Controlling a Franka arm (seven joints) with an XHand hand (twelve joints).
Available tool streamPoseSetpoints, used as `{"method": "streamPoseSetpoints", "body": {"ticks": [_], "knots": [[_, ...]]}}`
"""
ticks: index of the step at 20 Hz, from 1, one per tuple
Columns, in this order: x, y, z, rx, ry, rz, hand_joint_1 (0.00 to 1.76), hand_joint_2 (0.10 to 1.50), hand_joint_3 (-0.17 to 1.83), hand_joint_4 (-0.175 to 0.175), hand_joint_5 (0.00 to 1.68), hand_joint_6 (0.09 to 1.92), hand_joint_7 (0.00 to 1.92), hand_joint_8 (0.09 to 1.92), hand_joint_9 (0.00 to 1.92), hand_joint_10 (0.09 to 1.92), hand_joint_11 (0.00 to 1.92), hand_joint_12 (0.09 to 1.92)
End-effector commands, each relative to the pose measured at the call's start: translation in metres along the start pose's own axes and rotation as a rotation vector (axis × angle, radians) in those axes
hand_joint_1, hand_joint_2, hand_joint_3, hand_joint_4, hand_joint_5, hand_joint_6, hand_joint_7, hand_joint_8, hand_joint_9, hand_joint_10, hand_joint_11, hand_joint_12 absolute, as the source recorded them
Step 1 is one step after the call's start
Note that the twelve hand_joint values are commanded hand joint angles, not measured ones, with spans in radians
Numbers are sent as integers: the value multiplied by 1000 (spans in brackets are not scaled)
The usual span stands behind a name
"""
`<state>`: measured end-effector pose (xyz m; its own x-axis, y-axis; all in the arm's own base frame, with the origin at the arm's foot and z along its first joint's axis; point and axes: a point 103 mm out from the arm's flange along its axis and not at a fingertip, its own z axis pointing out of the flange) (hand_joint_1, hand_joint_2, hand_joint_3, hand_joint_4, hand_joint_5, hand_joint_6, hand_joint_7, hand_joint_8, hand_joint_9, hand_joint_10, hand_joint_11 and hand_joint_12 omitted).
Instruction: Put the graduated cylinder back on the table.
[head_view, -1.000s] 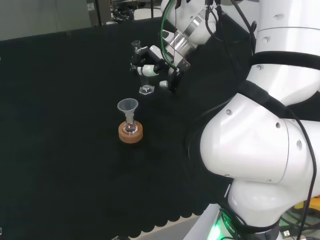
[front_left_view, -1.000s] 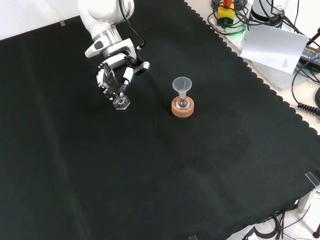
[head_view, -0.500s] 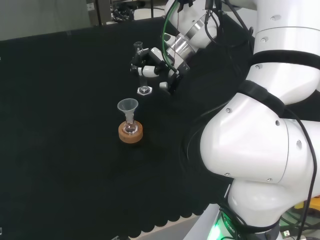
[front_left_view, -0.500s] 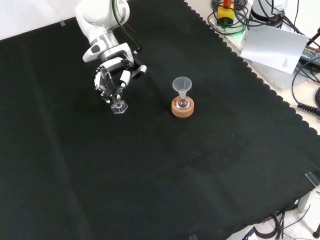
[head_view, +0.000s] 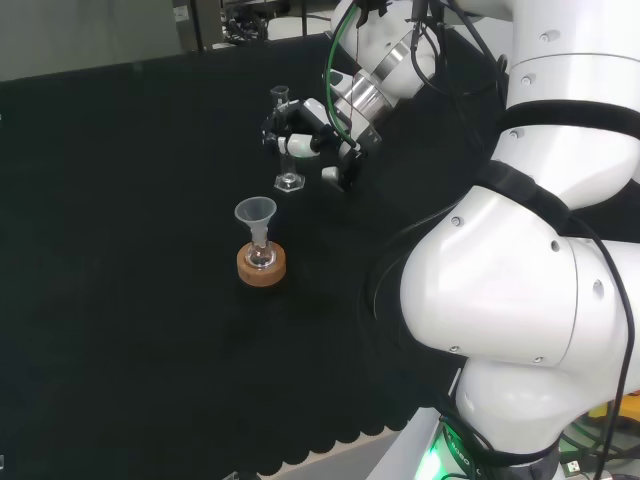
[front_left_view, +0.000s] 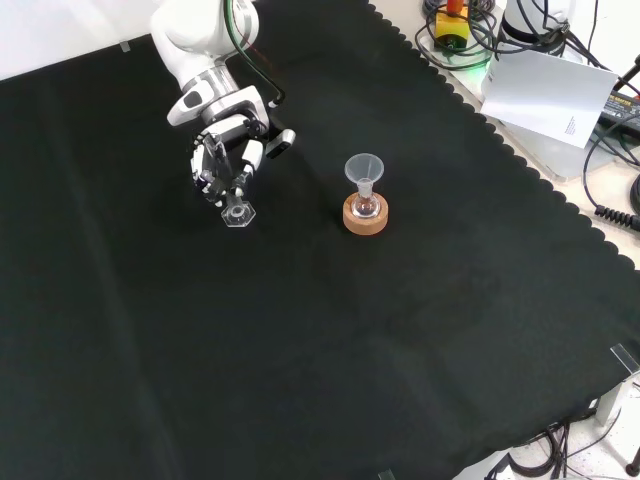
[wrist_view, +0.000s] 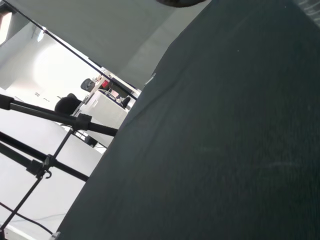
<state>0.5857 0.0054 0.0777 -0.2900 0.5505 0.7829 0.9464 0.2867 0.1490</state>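
Observation:
A small clear graduated cylinder with a hexagonal foot stands about upright, its foot at or just above the black cloth; contact is unclear. My hand has its fingers curled round the cylinder's tube. In the front view the hand comes down from the top left, and the cylinder's foot shows just below the fingers. The wrist view looks over bare black cloth towards the room beyond.
A clear funnel sits in a small flask on a cork ring, a short way nearer the camera than the cylinder in the head view. In the front view the cork ring lies to the right of the hand. The arm's white links stand at the head view's right.
The hand has carried the cylinder a little farther from the arm's base and lowered it. The cylinder has stayed about upright. The funnel and cork ring have not moved.

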Motion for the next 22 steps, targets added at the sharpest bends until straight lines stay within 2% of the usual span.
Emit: {"method": "streamPoseSetpoints", "body": {"ticks": [1, 2, 5, 6, 12, 16, 19, 22], "knots": [[1, -7, -1, 46, -16, -3, 1096, 1096, -9, 8, 1021, 938, 817, 614, 1239, 87, 1017, 938], [2, -8, -2, 51, -15, -2, 1079, 1091, -7, 57, 1024, 932, 782, 621, 1204, 87, 955, 987], [4, -10, -4, 55, -18, -8, 1014, 1019, -63, -2, 912, 744, 711, 622, 1123, 87, 810, 1082], [4, -10, -4, 57, -20, -9, 1003, 1011, -81, -12, 894, 713, 699, 619, 1109, 87, 780, 1103], [13, -10, -11, 63, -56, -11, 956, 1002, -173, -24, 779, 689, 646, 612, 1036, 87, 647, 1190], [21, -8, -27, 55, -85, -16, 919, 978, -175, -42, 591, 683, 582, 612, 979, 87, 567, 1235], [30, -7, -44, 49, -110, -18, 878, 954, -175, -57, 431, 598, 480, 630, 906, 87, 487, 1273], [41, -9, -63, 38, -146, -24, 848, 938, -175, -62, 381, 489, 392, 655, 838, 87, 408, 1305]]}}
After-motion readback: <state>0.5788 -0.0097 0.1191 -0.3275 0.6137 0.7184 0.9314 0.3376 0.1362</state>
